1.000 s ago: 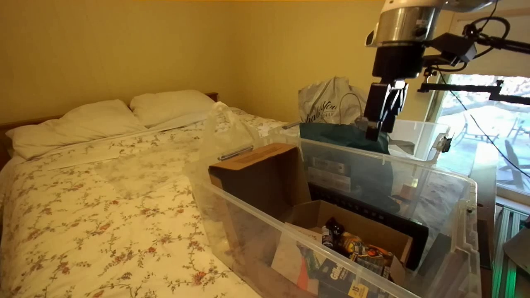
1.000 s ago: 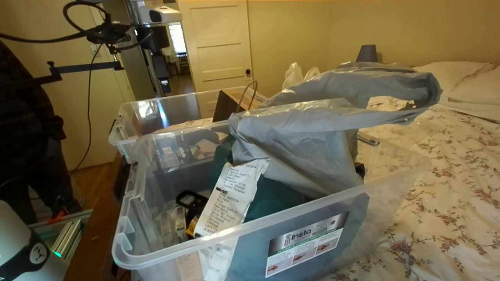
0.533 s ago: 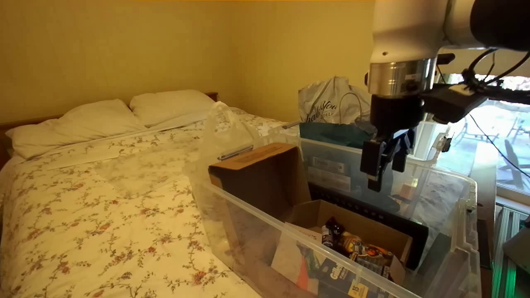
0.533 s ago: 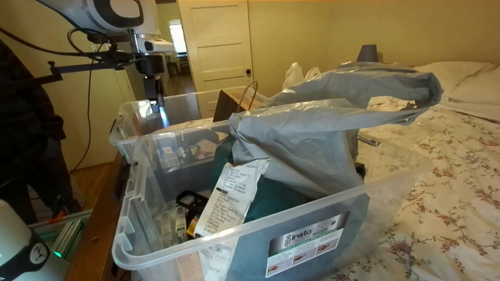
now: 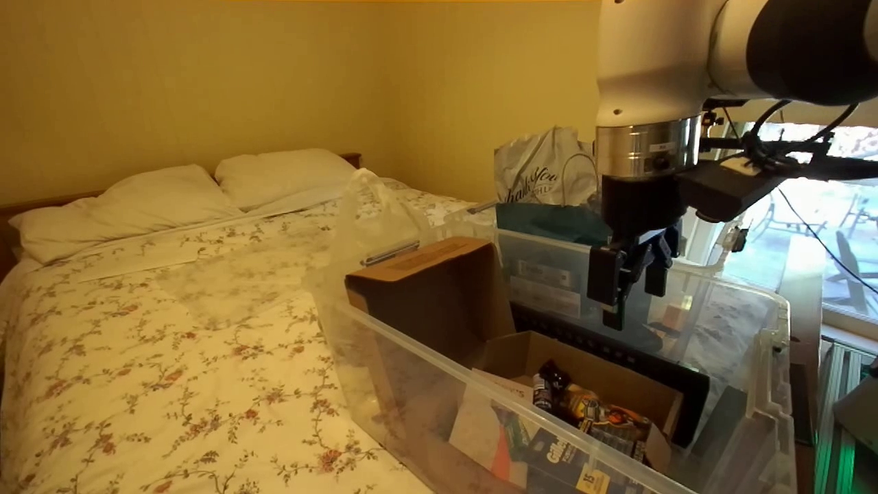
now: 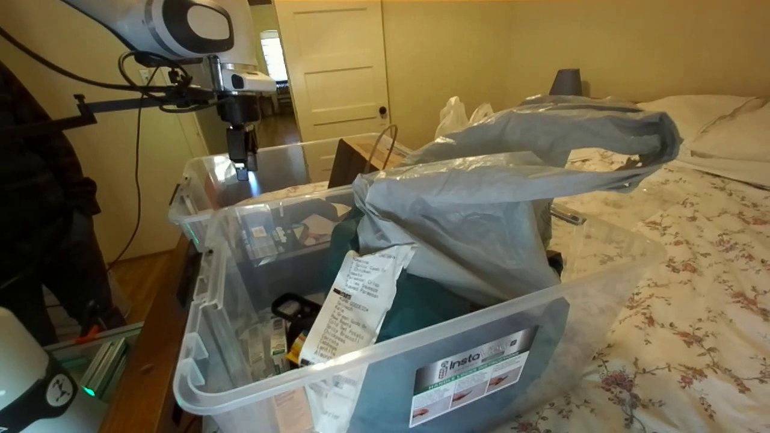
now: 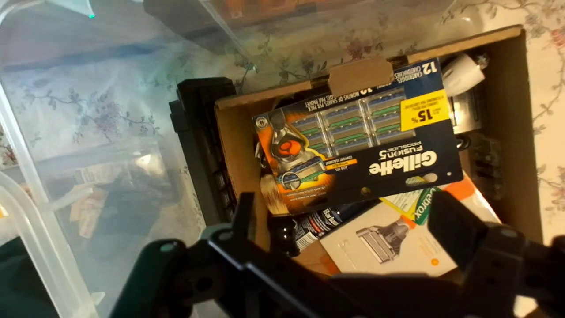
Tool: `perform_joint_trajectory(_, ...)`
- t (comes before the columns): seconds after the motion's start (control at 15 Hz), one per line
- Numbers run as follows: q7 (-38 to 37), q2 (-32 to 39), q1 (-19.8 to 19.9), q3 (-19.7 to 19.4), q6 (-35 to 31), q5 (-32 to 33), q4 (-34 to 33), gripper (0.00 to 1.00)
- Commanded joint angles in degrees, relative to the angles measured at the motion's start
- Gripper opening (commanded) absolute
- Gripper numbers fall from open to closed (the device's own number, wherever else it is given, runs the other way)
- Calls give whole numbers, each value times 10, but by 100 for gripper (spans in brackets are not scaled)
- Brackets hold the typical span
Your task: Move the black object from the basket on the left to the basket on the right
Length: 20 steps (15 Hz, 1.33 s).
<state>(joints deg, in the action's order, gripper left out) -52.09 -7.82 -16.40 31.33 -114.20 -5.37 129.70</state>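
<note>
My gripper is open and empty above the clear bin that holds a cardboard box. In the wrist view its spread fingers frame the box's contents from above, touching nothing visible. Which black object the task means is unclear. In the box lie a dark Gillette pack, a brush with a black handle and a black Barbasol can. A long black slotted item stands beside the box. A black object lies in the bin with the grey bag.
The two clear bins stand close together, with raised walls between them. A grey plastic bag rises high from its bin. An upright cardboard piece stands in the bin under my gripper. A bed lies alongside. A person stands nearby.
The arm has come down over the bin with the cardboard box, and in the last half second it has lowered slightly and shifted a little sideways. The objects in the bins have not moved.
</note>
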Motion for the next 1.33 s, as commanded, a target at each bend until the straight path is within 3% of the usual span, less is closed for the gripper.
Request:
perform_joint_trajectory(0.0, -88, 122, -19, -5, 13, 11, -62, 100)
perform_joint_trajectory(0.2, -75, 203, -49, -20, 10, -16, -99, 100)
perform_joint_trajectory(0.6, -45, 358, -131, -60, 51, -16, -246, 100)
perform_joint_trajectory(0.67, -34, 367, -138, -65, 66, -16, -262, 100)
perform_joint_trajectory(0.73, -42, 327, -140, -74, 27, -17, -205, 100)
perform_joint_trajectory(1.27, -17, 406, -183, -112, 29, 5, -267, 100)
